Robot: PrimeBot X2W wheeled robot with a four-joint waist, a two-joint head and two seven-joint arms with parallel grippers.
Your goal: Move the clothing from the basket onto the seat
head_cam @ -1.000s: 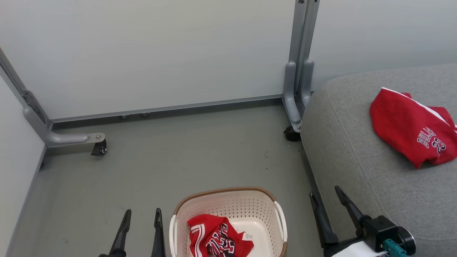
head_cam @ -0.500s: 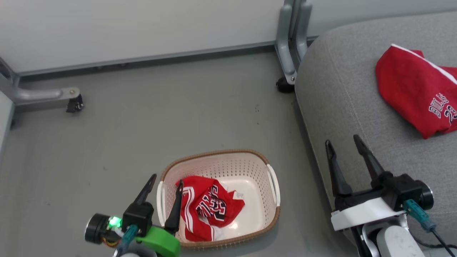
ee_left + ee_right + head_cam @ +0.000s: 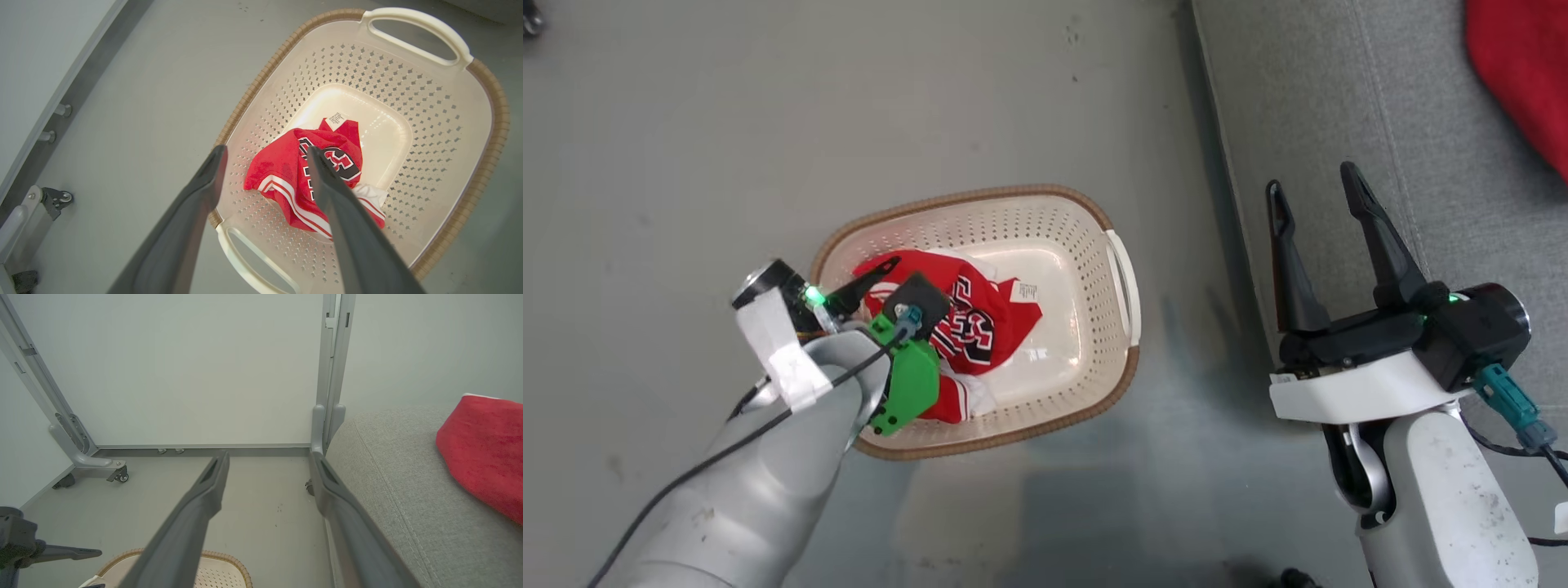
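The cream basket (image 3: 1121,269) with its brown rim (image 3: 490,122) stands on the floor beside the grey seat (image 3: 1339,98). In it lies a crumpled red garment (image 3: 988,318) with white stripes and black-and-white lettering (image 3: 286,171). My left gripper (image 3: 886,278) hangs open well above the garment's left part (image 3: 266,150), fingers not yet down around it. A second red garment (image 3: 1523,73) lies on the seat (image 3: 408,490), its lettering out of frame (image 3: 486,449). My right gripper (image 3: 1311,177) is open and empty over the seat's left edge (image 3: 268,455).
Grey floor surrounds the basket. A pale wall panel stands behind, with a grey metal post (image 3: 331,375) by the seat's corner and a frame foot on a caster (image 3: 116,473) at the left. A basket handle (image 3: 412,30) faces the seat.
The head camera has tilted down. My left arm has reached forward and over the basket, bringing its open fingers above the garment. The right gripper stays open by the seat's edge.
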